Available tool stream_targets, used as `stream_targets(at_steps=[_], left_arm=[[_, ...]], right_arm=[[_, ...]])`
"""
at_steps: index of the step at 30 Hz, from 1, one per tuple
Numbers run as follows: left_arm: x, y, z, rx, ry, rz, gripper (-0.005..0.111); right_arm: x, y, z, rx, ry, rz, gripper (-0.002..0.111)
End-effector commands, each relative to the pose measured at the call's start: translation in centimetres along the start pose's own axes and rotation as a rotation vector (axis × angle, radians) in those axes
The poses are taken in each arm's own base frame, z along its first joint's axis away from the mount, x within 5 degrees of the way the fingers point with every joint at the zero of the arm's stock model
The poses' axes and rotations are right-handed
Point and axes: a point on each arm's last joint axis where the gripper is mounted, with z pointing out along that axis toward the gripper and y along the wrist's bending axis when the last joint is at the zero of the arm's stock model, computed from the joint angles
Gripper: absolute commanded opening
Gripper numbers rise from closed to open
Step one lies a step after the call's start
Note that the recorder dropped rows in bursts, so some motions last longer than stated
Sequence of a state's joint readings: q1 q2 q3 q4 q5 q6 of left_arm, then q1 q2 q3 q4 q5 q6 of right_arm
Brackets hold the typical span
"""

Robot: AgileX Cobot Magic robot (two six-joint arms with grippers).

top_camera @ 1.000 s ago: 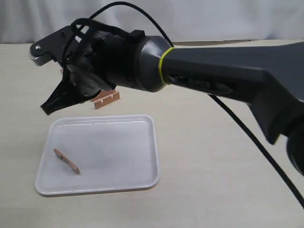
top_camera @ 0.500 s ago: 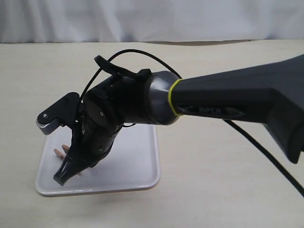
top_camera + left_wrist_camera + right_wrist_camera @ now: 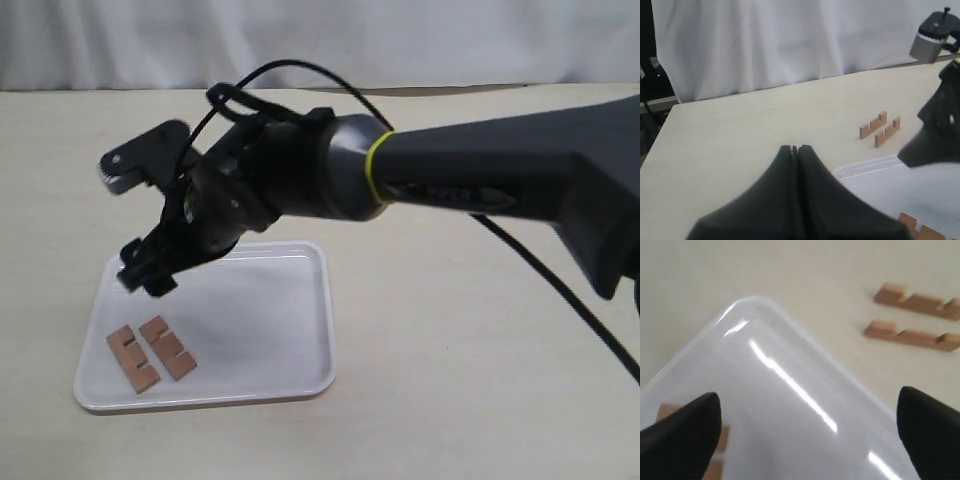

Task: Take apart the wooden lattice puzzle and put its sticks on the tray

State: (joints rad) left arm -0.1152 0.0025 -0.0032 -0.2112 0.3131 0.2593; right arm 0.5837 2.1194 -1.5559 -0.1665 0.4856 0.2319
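Right wrist view: right fingers (image 3: 682, 432) apart over tray (image 3: 790, 365), sticks (image 3: 168, 350) just below; left fingers (image 3: 790, 200) together.

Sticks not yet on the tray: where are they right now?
The two sticks lie side by side on the table, just outside the tray rim, seen in both wrist views. The exterior view does not show them.

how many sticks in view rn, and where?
4. Two sticks lie flat on the tray; two sit on the table beside it, hidden by the right arm in the exterior view.
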Motion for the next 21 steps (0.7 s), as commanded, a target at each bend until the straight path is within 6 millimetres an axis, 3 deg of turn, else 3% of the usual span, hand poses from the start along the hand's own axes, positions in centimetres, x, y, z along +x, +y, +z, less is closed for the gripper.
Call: stream_targets(at_steps=[1,4,11,21], left_arm=[[0.0,0.1,0.0,-0.012,-0.008,0.001,0.0],[0.0,0.1,0.0,-0.012,-0.008,0.001,0.0],[0.0,0.1,0.0,-0.012,-0.008,0.001,0.0],[0.0,0.1,0.0,-0.012,-0.008,0.001,0.0]], right_arm=[[-1.5,-3.9,0.3,0.042,-0.09,0.145,0.088],[-1.6,-5.5,1.3,0.065,-0.078,0.182,0.09],[-1.4,-6.2,4.0,0.134,-0.016,0.105,0.109],[-2.4,-6.7,7.1,0.138,-0.015,0.141,0.11]])
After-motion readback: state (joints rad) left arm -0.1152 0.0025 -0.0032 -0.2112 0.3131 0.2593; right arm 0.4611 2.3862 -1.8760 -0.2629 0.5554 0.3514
